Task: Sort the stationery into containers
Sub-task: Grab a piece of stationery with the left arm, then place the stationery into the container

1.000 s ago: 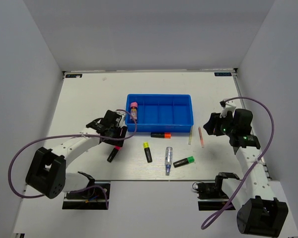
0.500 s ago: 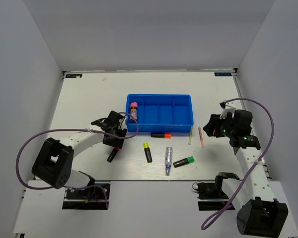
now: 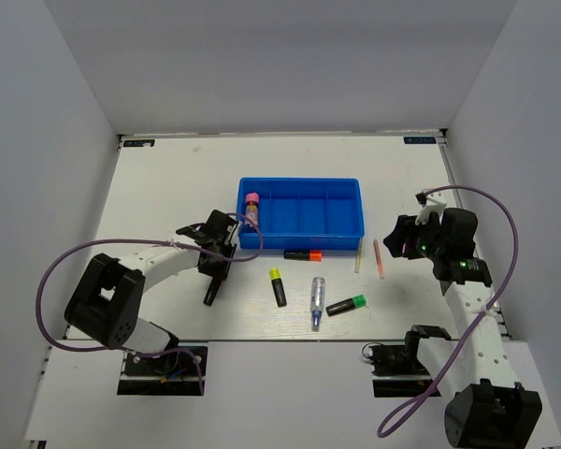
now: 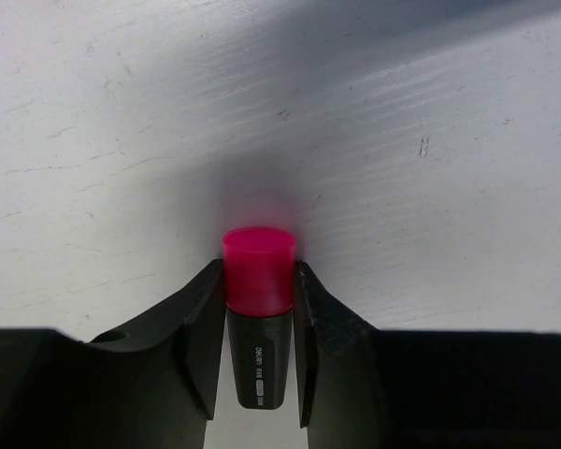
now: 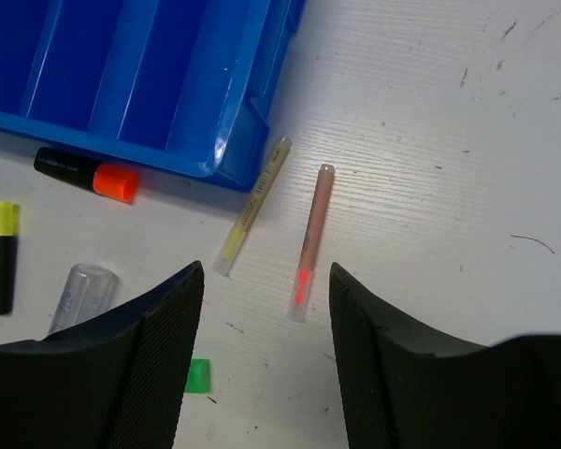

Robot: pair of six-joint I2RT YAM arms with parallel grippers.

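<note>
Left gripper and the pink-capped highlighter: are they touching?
Touching. The left wrist view shows both fingers pressed against the pink-capped highlighter, no gap.

My left pincer is at the cap end of the pink highlighter, just beside the near left corner of the tray. A glue stick lies in the leftmost compartment. My right pincer is near the pink stick, not touching it.

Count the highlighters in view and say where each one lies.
4. Pink-capped highlighter gripped in the left pincer, left of the blue tray; orange-capped highlighter just in front of the tray; yellow-capped highlighter and green-capped highlighter nearer the arms. None appears hidden.
</note>
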